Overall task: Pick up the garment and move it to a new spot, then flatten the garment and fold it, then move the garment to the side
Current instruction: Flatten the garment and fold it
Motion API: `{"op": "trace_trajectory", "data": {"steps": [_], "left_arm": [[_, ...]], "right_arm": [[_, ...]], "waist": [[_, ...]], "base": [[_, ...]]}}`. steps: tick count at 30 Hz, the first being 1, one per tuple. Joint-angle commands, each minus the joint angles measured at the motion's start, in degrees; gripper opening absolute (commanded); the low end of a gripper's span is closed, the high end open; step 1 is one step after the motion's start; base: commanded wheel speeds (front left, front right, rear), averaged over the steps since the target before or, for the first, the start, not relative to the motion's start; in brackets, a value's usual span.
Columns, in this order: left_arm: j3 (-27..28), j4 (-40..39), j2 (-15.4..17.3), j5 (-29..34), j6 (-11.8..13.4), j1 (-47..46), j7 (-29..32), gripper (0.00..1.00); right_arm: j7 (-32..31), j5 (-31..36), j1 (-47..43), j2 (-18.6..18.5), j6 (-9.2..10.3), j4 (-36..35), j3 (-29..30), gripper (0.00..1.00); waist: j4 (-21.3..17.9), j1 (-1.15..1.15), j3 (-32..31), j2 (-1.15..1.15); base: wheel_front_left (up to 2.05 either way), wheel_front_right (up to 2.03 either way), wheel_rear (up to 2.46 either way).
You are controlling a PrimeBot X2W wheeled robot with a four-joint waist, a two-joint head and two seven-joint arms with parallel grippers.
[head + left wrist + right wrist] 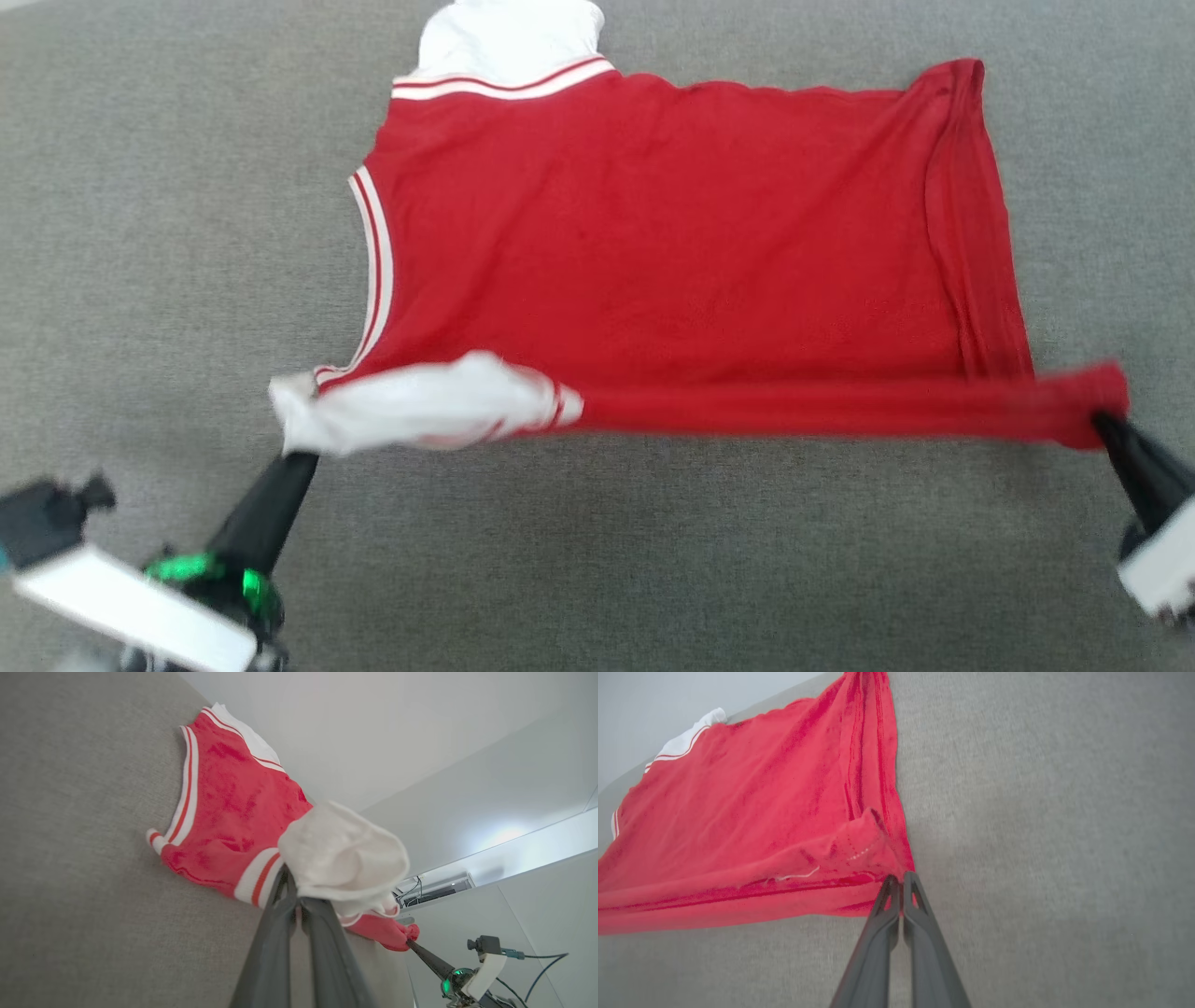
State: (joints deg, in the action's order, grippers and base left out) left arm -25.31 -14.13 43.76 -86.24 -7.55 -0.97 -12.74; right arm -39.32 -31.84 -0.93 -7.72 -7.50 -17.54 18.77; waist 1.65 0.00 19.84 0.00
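**Red jersey stretching taut between two grippers**

Mid-frame, it is lying on coarse grey cloth. The left gripper is clamping its bunched white sleeve at lower left; the right gripper is clamping the red hem corner at far right.

Bright even light, soft shadow below the garment, its near edge motion-blurred, wrist views warped

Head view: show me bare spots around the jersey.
Bare grey surface spreads left of the jersey, beside its striped neckline; another strip runs below its lifted edge, between the left gripper and right gripper. A narrower strip lies right of the hem. Crowded: the middle, under the jersey.
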Motion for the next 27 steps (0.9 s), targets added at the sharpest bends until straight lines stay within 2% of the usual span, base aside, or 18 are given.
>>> {"op": "trace_trajectory", "data": {"steps": [1, 6, 13, 19, 27], "left_arm": [[-0.09, 0.41, 0.26, -0.13, 0.13, -2.11, 0.6, 0.0], [-1.89, 4.43, 0.48, -1.6, 0.13, -12.98, 5.94, 0.0], [-3.14, 13.25, -0.98, -3.08, 0.13, -24.59, 12.06, 0.0], [-4.7, 20.57, -2.59, -2.54, 0.13, -28.74, 14.03, 0.0], [-7.33, 25.9, -2.85, -0.57, 0.13, -29.79, 12.83, 0.0]], "right_arm": [[0.18, 0.6, 1.88, -0.18, 0.02, 0.63, -0.21, 0.0], [0.66, 3.05, 11.44, -0.95, 0.02, 6.99, -3.49, 0.0], [2.58, 5.46, 21.59, -1.33, 0.02, 16.59, -6.56, 0.0], [4.59, 6.44, 24.25, -1.66, 0.02, 22.09, -8.07, 0.0], [7.15, 6.29, 24.97, -1.77, 0.02, 26.07, -9.9, 0.0]], "waist": [[-0.24, 0.0, 0.33, 0.0], [-1.01, 0.0, 2.03, 0.0], [-1.61, 0.0, 5.0, 0.0], [-1.86, 0.0, 6.75, 0.0], [-2.59, 0.0, 7.34, 0.0]], "base": [[0.0, 0.0, 0.0], [0.0, 0.0, 0.0], [0.0, 0.0, 0.0], [0.0, 0.0, 0.0], [0.0, 0.0, 0.0]]}}
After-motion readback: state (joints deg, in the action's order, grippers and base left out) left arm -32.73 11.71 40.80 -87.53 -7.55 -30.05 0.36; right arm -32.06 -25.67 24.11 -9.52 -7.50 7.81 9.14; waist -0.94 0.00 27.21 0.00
